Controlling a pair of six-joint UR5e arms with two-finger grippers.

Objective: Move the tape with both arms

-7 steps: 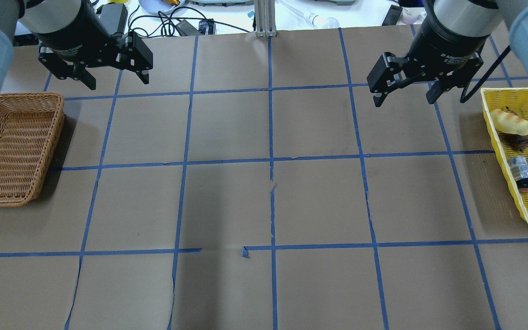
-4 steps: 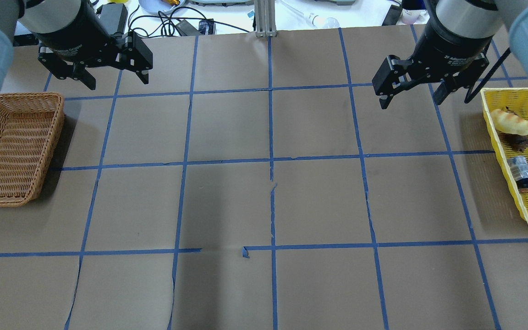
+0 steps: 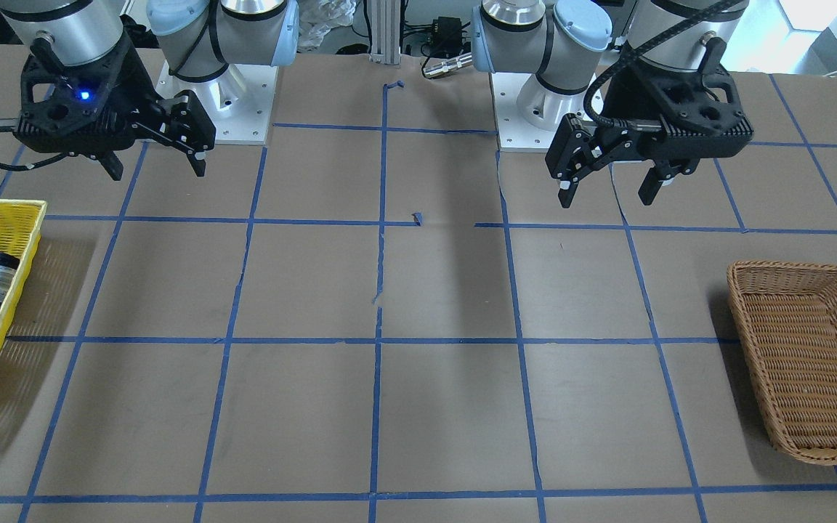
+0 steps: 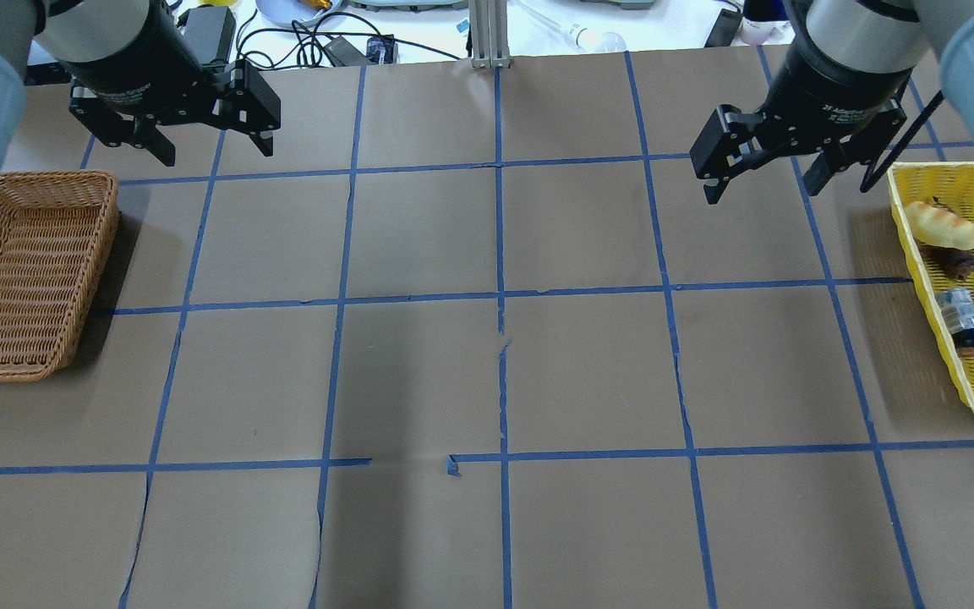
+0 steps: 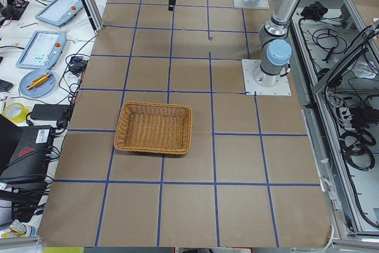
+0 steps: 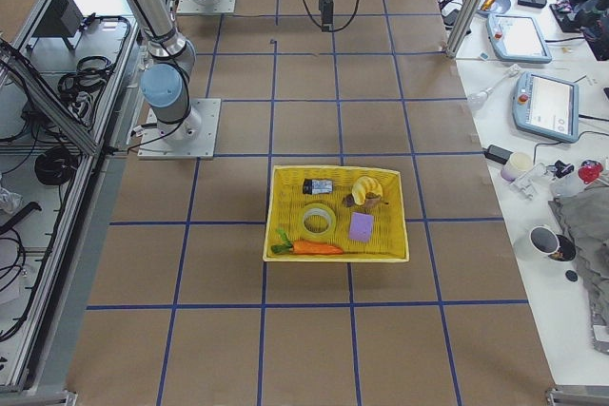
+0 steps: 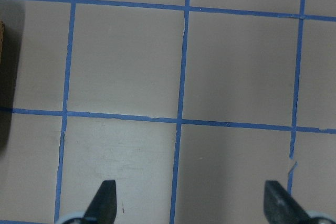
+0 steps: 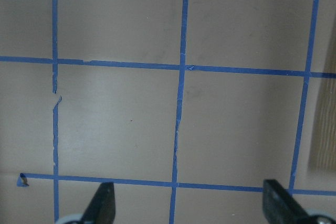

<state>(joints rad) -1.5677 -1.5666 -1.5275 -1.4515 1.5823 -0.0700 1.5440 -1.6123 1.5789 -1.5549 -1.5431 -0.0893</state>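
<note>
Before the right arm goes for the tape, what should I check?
1. Open, empty black right tool: ok.
2. Open, empty black left tool: ok.
3. Sight of the yellow roll of tape: ok, flat in the yellow plastic basket.
4. Right tool above the tape: not ok; it hangs outside the basket's rim.
5. Finger room around the tape: cannot tell; orange carrot and purple block lie close.
6. Empty brown wicker basket: ok.
</note>
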